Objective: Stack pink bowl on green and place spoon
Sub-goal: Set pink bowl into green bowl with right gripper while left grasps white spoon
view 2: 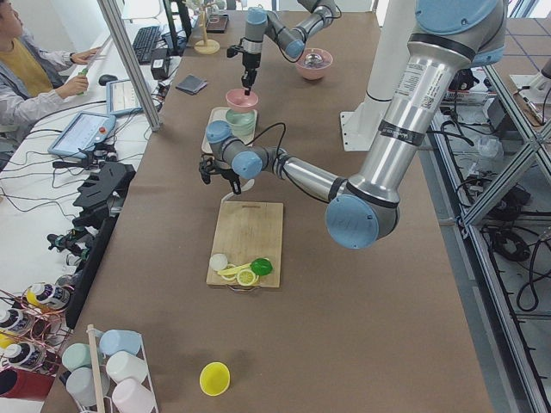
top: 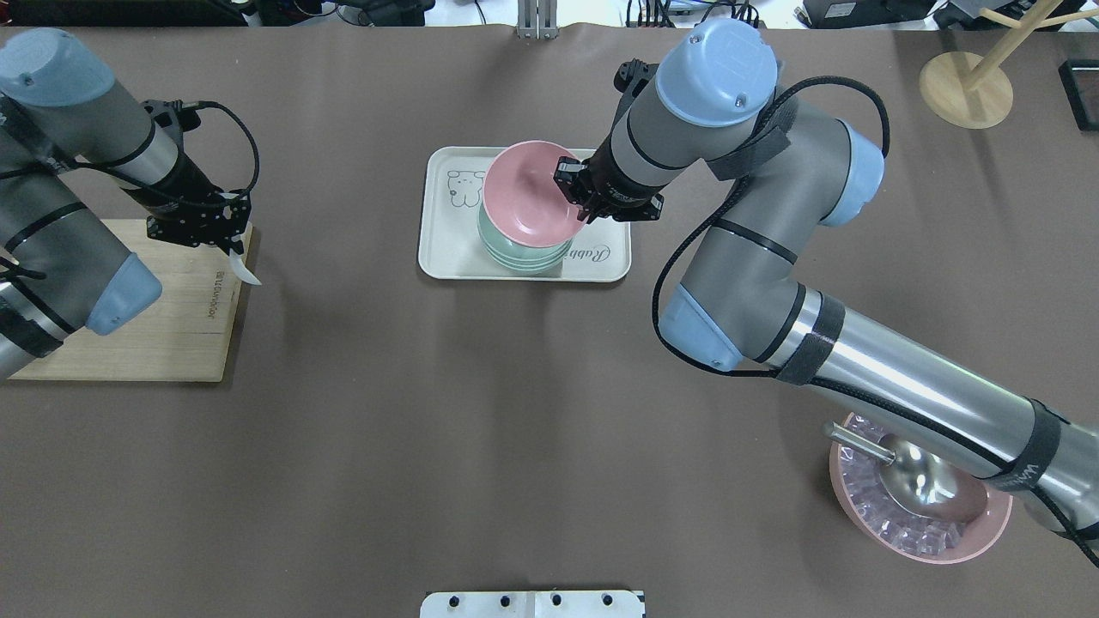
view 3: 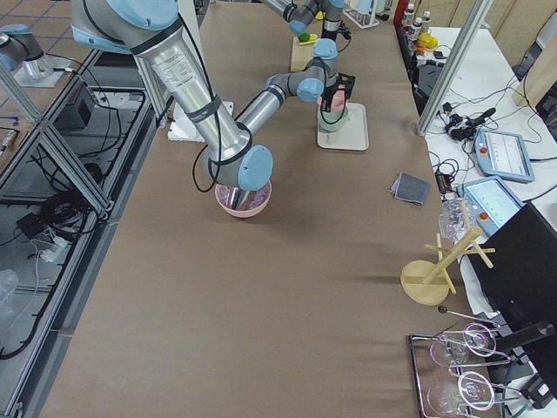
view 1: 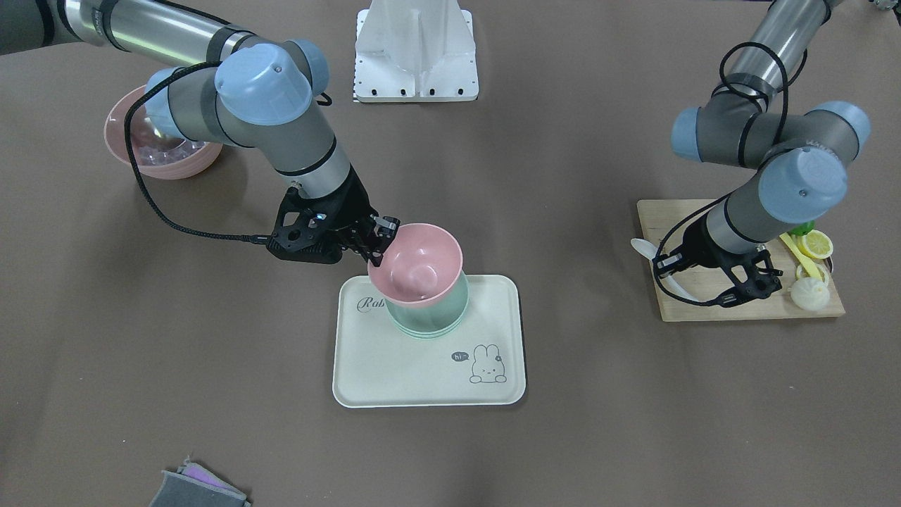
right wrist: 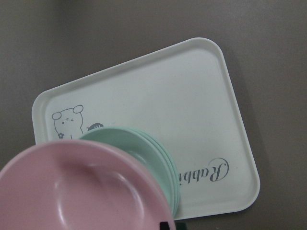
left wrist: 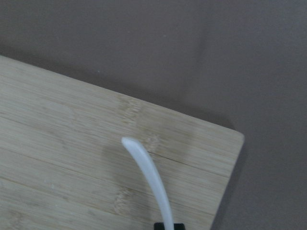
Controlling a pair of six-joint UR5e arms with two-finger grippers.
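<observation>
Front-facing view: the right gripper (view 1: 380, 243) pinches the near rim of the pink bowl (view 1: 419, 264), one finger inside and one outside. The bowl is held tilted above the green bowl (view 1: 436, 317), which stands on a cream tray (view 1: 422, 373). The stacking step looks nearly done. The next move likely calls for levelling and lowering the bowl, letting go of the rim and lifting clear without dragging it. On the other side, the left gripper (view 1: 665, 266) is closed on a white spoon (view 1: 642, 246) above a wooden board (view 1: 746, 310). Overhead view: the pink bowl covers most of the green one, its rim clamped at the side nearest the right arm. The spoon pokes out past the board's corner, well apart from the tray, so it has yet to be carried across. Left wrist view: the spoon's thin white handle juts forward from the pinching fingers, over the board's corner. Right wrist view: the pink bowl fills the lower left, overlapping the green rims and the tray beneath
</observation>
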